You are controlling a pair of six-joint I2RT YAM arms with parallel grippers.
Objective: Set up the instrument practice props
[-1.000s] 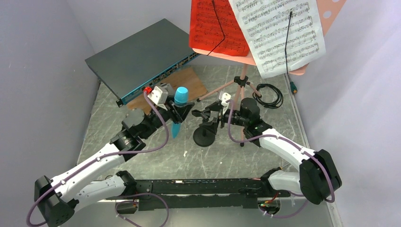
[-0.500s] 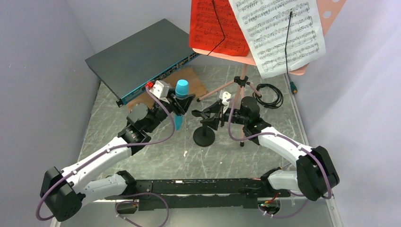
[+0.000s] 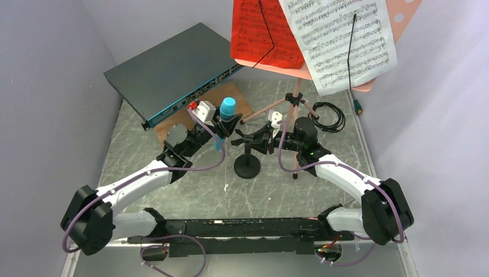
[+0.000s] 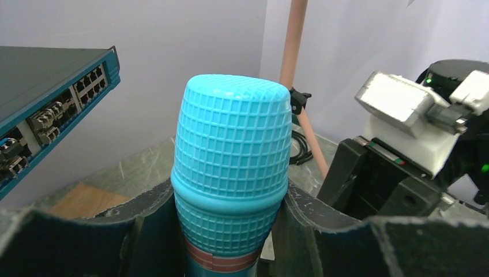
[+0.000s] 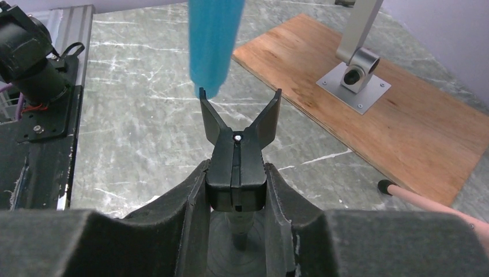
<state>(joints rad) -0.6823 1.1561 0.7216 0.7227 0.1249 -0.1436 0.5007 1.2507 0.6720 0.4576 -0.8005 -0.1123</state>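
The cyan-blue microphone [image 3: 227, 108] is held upright, head up, in my left gripper [image 3: 222, 130], which is shut on its body [image 4: 230, 161] just below the grille. Its tapered tail [image 5: 212, 46] hangs just above and left of the forked clip [image 5: 237, 130] of the small black mic stand [image 3: 247, 168]. My right gripper [image 5: 236, 184] is shut on that clip's block, a pad pressed on each side. Behind stands the salmon-pink music stand [image 3: 401, 20] on its tripod [image 3: 295, 99], carrying a red page [image 3: 262, 32] and a white page [image 3: 340, 37].
A dark grey network switch [image 3: 173, 69] lies at the back left, with a wooden board [image 3: 233, 95] and its metal bracket [image 5: 354, 72] in front of it. A coiled black cable [image 3: 327, 116] lies right of the tripod. One tripod foot [image 5: 385, 186] rests near the board.
My left arm has carried the microphone to the right, closer to the mic stand's clip. My right gripper has closed from wide open onto the clip block.
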